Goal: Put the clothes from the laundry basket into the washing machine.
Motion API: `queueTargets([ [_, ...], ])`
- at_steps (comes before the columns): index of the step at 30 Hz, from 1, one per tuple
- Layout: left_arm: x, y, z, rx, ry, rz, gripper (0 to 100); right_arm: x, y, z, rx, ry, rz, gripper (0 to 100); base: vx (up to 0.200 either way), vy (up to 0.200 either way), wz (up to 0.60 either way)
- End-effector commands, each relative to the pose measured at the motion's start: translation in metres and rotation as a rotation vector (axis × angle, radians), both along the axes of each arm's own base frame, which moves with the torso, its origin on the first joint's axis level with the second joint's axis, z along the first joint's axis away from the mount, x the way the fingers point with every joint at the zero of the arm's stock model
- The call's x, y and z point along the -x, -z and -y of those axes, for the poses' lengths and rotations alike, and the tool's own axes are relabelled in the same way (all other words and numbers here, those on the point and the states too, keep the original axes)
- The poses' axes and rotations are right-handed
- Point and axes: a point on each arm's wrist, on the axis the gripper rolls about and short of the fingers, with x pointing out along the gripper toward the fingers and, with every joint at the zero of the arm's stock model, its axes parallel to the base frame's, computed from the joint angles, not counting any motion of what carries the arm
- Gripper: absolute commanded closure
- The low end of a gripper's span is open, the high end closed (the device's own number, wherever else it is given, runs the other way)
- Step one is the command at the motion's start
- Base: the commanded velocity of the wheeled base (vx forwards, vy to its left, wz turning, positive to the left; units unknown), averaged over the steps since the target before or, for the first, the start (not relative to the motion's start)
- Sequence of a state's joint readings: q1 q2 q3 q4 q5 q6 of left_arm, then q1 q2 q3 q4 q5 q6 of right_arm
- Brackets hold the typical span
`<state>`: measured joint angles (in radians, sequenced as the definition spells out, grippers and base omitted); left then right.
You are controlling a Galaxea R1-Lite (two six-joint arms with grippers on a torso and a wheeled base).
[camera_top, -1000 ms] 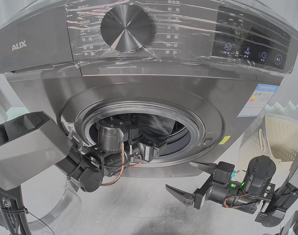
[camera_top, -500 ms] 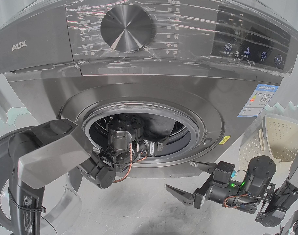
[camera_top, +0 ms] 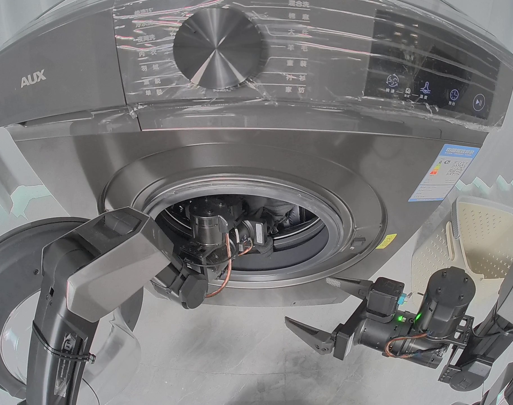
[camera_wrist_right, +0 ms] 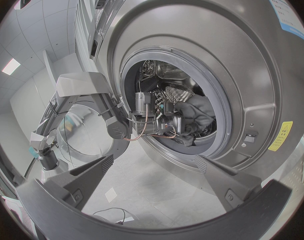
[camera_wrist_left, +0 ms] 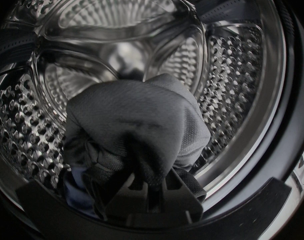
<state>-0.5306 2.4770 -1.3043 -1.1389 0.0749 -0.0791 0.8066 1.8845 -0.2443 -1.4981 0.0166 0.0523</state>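
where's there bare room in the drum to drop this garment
The perforated drum wall beside the dark garment and the drum's back are bare. The near lip is crowded by the left gripper and cloth. In the head view, the door opening is free on its right.

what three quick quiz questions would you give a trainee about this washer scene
1. True or false: the right tool is shut on a garment.
2. Choose one. The left tool is: a) raised overhead, b) at the mouth of the drum, c) beside the right tool.
3. Fill in: the dark garment is gripped by the ____ tool.

Key: 1 false, it is open and holds nothing; 2 b; 3 left.
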Motion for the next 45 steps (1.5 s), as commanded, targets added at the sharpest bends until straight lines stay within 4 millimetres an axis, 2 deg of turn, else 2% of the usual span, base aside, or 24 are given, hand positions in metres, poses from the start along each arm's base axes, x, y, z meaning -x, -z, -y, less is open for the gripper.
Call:
queueTargets([
  [1, -0.023, -0.005, -0.004, 0.051, -0.065, 0.084, 100, 0.0, 0.0, 0.0, 0.0, -0.001, 0.0, 0, 0.0, 0.0, 0.0],
  [2, -0.024, -0.005, -0.004, 0.053, -0.066, 0.088, 100, 0.0, 0.0, 0.0, -0.001, -0.001, 0.001, 0, 0.0, 0.0, 0.0],
  [5, -0.042, -0.015, -0.004, 0.108, -0.121, 0.169, 100, 0.0, 0.0, -0.001, 0.001, -0.001, 0.0, 0, 0.0, 0.0, 0.0],
  [9, -0.048, -0.022, -0.001, 0.144, -0.127, 0.205, 100, 0.0, 0.001, 0.0, 0.002, -0.001, -0.001, 0, 0.0, 0.0, 0.0],
  [20, -0.049, -0.015, 0.004, 0.141, -0.119, 0.191, 100, 0.0, 0.001, 0.0, 0.002, 0.0, -0.003, 0, 0.0, 0.0, 0.0],
  [21, -0.049, -0.015, 0.004, 0.141, -0.118, 0.191, 0, 0.0, 0.001, 0.0, 0.003, -0.001, -0.002, 0, 0.0, 0.0, 0.0],
  [32, -0.026, -0.011, 0.002, 0.11, -0.089, 0.108, 0, 0.0, 0.001, 0.001, 0.003, 0.001, -0.002, 0, 0.0, 0.0, 0.0],
  [34, -0.014, -0.013, 0.0, 0.088, -0.073, 0.081, 0, 0.0, 0.001, 0.002, 0.003, 0.004, -0.002, 0, 0.0, 0.0, 0.0],
  [42, 0.061, -0.03, -0.004, 0.028, 0.079, -0.006, 0, 0.0, 0.001, 0.003, 0.004, 0.007, -0.006, 0, 0.0, 0.0, 0.0],
  [43, 0.061, -0.03, -0.004, 0.028, 0.079, -0.006, 0, 0.0, 0.001, 0.003, 0.004, 0.007, -0.006, 0, 0.0, 0.0, 0.0],
  [45, 0.088, -0.034, -0.002, 0.021, 0.122, -0.017, 0, 0.0, 0.001, 0.004, 0.006, 0.009, -0.008, 0, 0.0, 0.0, 0.0],
])
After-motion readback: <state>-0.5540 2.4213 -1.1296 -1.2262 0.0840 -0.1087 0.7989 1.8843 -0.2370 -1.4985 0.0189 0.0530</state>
